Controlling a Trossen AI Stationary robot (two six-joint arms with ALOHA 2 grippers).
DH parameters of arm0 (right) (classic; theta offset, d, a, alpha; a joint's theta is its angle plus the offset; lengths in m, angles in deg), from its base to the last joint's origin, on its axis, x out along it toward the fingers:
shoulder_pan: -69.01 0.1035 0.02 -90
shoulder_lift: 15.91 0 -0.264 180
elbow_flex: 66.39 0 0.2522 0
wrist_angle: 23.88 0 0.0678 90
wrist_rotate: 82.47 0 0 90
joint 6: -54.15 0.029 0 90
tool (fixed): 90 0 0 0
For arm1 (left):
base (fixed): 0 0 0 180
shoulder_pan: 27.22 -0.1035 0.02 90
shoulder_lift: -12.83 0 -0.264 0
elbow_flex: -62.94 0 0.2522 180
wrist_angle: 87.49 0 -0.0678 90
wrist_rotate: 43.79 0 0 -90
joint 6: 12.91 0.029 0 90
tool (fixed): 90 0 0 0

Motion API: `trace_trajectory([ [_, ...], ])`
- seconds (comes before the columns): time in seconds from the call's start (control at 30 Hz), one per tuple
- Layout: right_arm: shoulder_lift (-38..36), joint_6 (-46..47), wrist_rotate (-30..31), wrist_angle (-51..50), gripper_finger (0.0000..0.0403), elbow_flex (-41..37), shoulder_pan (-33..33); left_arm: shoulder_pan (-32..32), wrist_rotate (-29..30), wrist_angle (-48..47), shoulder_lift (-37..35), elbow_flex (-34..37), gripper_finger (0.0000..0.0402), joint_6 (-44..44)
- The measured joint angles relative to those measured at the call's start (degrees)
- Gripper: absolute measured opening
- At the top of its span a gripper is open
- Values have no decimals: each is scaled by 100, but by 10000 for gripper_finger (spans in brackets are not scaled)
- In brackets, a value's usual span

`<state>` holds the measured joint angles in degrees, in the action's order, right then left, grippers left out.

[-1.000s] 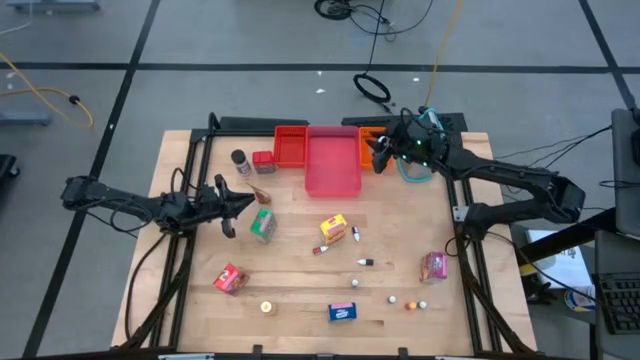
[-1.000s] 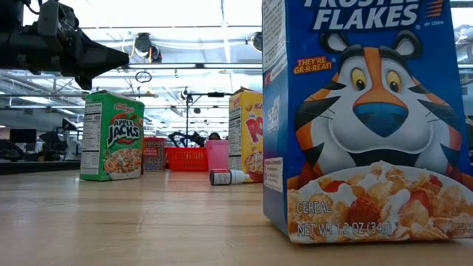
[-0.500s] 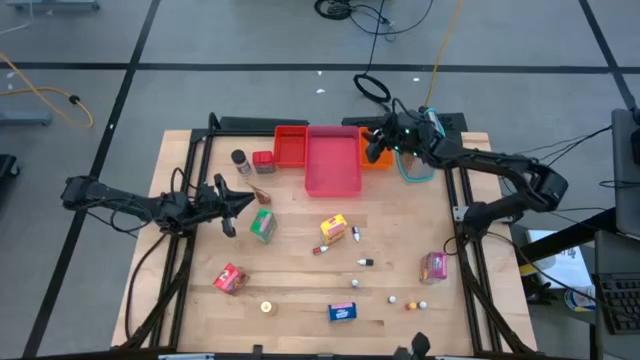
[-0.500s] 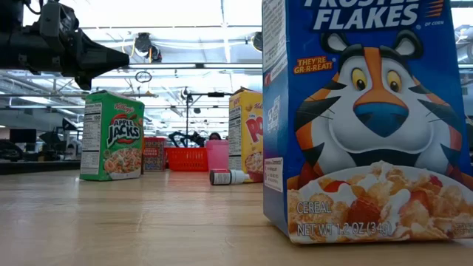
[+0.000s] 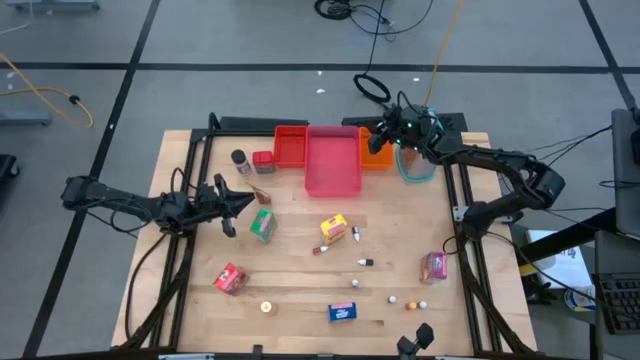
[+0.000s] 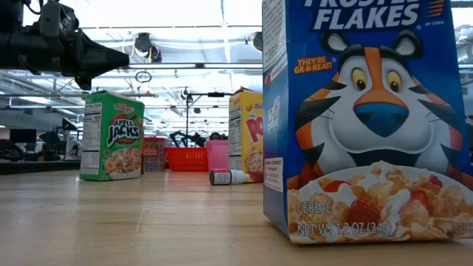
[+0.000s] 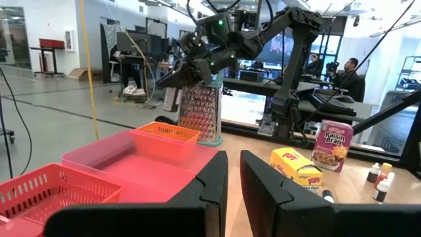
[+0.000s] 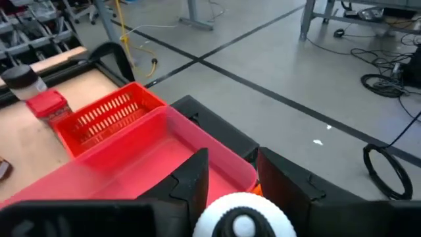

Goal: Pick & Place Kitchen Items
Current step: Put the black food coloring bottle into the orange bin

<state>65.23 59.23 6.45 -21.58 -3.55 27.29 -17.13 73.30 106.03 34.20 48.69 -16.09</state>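
High view: the wooden tabletop [image 5: 300, 290] stands on a grey floor crossed by dark lines and cables. At its far edge sit a red tray [image 5: 291, 146], a pink tray [image 5: 332, 162] and an orange tray [image 5: 376, 160]. Kitchen items [image 5: 334, 229] lie scattered across the near half. The right end effector [image 5: 374, 138] hovers above the orange tray, pinching a small item with a round white end. The left end effector [image 5: 250, 197], pressed together, hangs beside a green box [image 5: 263, 225].
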Motion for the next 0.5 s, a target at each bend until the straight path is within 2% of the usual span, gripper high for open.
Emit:
trace_trajectory([
  [0.5, 991, 13, 101, 706, 116, 0, -144, 1, 2, -2, -1, -2, 40, -4],
])
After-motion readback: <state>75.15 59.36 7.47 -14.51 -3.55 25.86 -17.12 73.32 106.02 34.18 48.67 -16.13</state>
